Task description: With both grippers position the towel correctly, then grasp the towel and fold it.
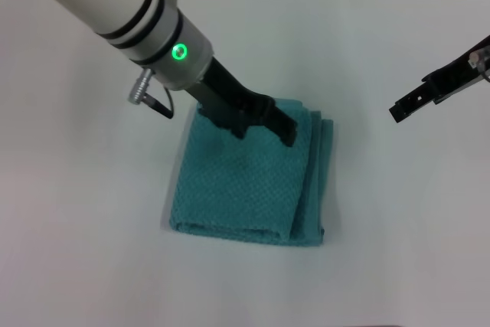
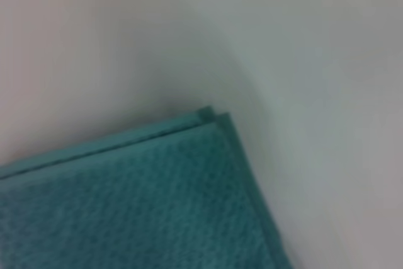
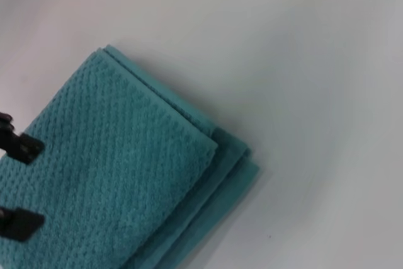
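**Teal towel already folded small, left gripper over its far edge**

Teal waffle-weave cloth, the towel (image 1: 249, 181) lies near the middle of the white table (image 1: 76, 227), folded into a compact, roughly square stack. Its layers step out along the robot's right side, where several hemmed edges sit one just past another; the near edge is a rounded fold. The surface looks flat, without loose flaps or bunching, and the left wrist view shows a far corner (image 2: 211, 118) with the hems lined up closely.

At the left of the scene, the left gripper (image 1: 264, 129) reaches down from the white arm with its green ring light (image 1: 179, 52) and sits over the far edge of the towel. Its two black fingers stand a little apart with nothing between them; whether the tips touch the cloth I cannot tell. In the right wrist view the same fingers (image 3: 24, 148) appear at the picture's edge, above the cloth, with a gap between them.

Over to the right, the right gripper (image 1: 402, 107) hangs well clear of the towel, above bare table; its fingers are parted.

By my reading the folding is largely done and the work is at the tidying or letting-go stage. If another fold is wanted, the left gripper would need to pinch the far edge through all layers, which are thick.
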Robot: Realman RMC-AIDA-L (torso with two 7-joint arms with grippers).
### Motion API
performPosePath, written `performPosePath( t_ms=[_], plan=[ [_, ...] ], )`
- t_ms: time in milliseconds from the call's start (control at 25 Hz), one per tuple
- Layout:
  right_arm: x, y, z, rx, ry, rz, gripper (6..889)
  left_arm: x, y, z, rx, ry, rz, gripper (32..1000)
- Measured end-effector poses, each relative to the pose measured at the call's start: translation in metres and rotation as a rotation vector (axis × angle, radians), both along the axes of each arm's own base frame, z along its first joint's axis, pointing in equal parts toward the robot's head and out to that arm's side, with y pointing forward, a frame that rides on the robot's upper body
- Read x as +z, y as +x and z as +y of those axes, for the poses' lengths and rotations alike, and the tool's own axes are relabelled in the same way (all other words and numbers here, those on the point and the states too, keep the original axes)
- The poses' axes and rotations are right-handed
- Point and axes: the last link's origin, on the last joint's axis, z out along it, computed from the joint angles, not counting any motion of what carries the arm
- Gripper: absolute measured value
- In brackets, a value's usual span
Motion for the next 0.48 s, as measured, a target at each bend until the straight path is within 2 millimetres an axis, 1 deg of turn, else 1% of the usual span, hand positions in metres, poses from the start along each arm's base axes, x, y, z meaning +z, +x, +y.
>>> performPosePath(
  t_ms=[80,280,320,480],
  plan=[
    [0.0,0.0,0.0,0.0,0.002,0.0,852,0.008,-0.008,0.001,0.016,0.01,0.027,873],
    [0.0,0.001,0.0,0.0,0.006,0.0,852,0.031,-0.028,0.004,0.061,0.038,0.094,919],
    [0.0,0.001,0.001,0.0,0.007,0.0,852,0.032,-0.028,0.004,0.062,0.039,0.097,919],
    [-0.005,0.006,0.0,-0.016,0.0,0.004,852,0.045,-0.045,0.006,0.1,0.066,0.175,919]
  ],
)
